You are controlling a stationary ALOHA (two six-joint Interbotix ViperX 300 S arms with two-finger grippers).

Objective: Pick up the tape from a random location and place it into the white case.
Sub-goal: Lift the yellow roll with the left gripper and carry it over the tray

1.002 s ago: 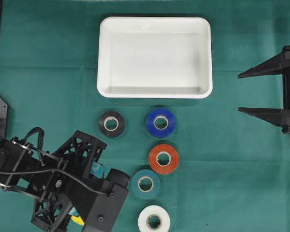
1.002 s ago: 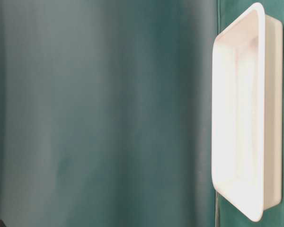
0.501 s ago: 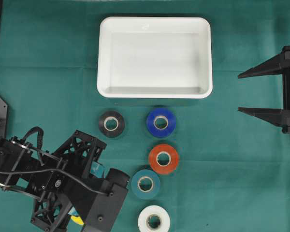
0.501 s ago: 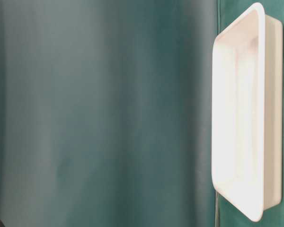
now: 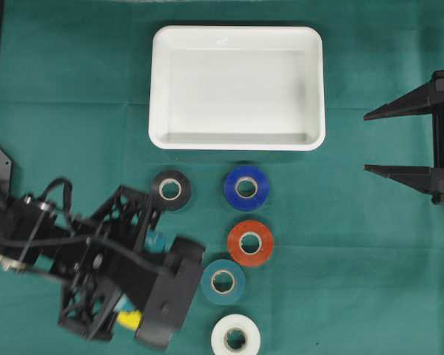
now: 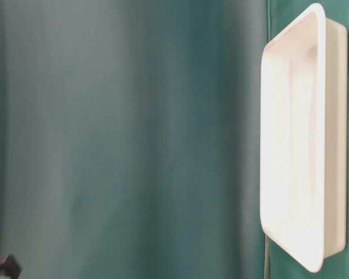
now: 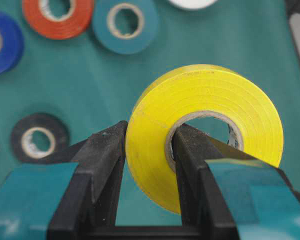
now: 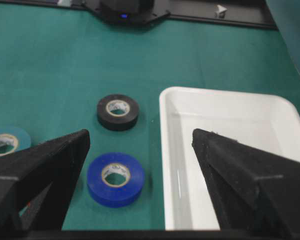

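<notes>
The yellow tape roll (image 7: 205,127) is clamped in the left tool (image 7: 149,150), one finger through its core, and has been swung rightward and farther up the desk (image 5: 370,281) than a second ago, toward the empty white case (image 5: 237,140). The right tool (image 5: 399,140) remains spread apart, unmoved. The other rolls lie unchanged.
</notes>
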